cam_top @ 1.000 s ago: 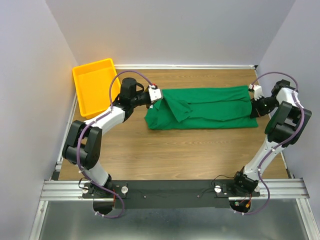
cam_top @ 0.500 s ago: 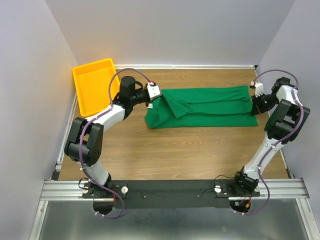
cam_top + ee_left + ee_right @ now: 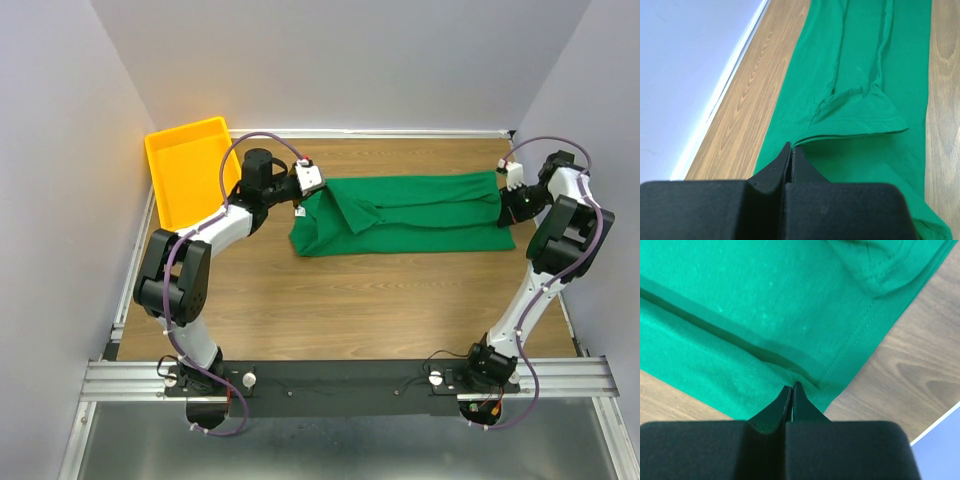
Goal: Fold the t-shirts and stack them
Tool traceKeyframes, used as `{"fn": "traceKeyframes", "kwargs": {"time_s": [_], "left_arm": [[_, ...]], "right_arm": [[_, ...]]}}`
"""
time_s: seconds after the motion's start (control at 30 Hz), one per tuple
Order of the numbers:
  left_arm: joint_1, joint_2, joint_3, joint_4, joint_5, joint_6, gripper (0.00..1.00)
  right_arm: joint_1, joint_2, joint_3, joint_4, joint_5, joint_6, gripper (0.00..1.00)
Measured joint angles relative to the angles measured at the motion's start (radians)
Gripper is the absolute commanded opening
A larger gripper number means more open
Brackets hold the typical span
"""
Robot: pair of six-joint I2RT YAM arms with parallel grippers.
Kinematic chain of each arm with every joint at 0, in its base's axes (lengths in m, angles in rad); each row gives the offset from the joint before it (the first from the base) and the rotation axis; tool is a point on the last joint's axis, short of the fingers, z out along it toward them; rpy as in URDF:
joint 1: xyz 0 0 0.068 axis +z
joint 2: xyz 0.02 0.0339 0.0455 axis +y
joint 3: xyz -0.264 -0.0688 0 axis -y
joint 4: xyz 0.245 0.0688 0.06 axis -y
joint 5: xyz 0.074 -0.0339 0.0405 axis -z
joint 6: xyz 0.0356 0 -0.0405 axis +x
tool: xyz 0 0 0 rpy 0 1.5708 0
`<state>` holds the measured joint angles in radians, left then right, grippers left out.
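One dark green t-shirt lies as a long, lengthwise-folded strip across the back of the wooden table. At the strip's left end my left gripper is shut on the cloth; in the left wrist view the t-shirt runs away from the left gripper, a folded sleeve just beyond the tips. At the right end my right gripper is shut on the hem corner. In the right wrist view the t-shirt bunches at the right gripper, a green sliver between the closed jaws.
A yellow tray stands at the back left corner, just left of the left arm. Walls close in the table at the back and on both sides. Bare wood stretches from the strip toward the arm bases.
Both grippers have shifted slightly toward the back wall, each still holding its end of the shirt. The strip has kept its shape.
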<state>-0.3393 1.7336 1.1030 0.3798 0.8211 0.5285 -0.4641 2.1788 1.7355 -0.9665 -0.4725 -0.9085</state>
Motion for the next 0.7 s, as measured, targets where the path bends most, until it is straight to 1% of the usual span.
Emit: {"fn": "traceKeyframes", "kwargs": {"time_s": [0.17,0.27,0.33,0.37,0.4,0.53,0.7], "left_arm": [[0.006,0.004,0.000,0.001,0.000,0.000,0.00],[0.007,0.011,0.002,0.001,0.000,-0.001,0.00],[0.008,0.018,0.003,0.001,0.000,-0.003,0.00],[0.009,0.021,0.003,0.001,0.000,-0.003,0.00],[0.010,0.024,0.004,0.001,0.000,-0.003,0.00],[0.011,0.035,0.015,0.000,-0.001,-0.006,0.00],[0.011,0.036,0.019,0.001,-0.001,-0.014,0.00]], "right_arm": [[0.006,0.012,0.018,0.000,0.001,0.007,0.06],[0.007,0.028,0.030,0.000,0.001,0.016,0.08],[0.007,0.035,0.033,0.000,0.002,0.019,0.21],[0.007,0.038,0.035,0.000,0.004,0.022,0.33],[0.008,0.040,0.039,0.000,0.005,0.027,0.38],[0.011,0.043,0.063,0.014,0.012,0.080,0.37],[0.014,0.036,0.061,0.140,0.043,0.289,0.38]]}}
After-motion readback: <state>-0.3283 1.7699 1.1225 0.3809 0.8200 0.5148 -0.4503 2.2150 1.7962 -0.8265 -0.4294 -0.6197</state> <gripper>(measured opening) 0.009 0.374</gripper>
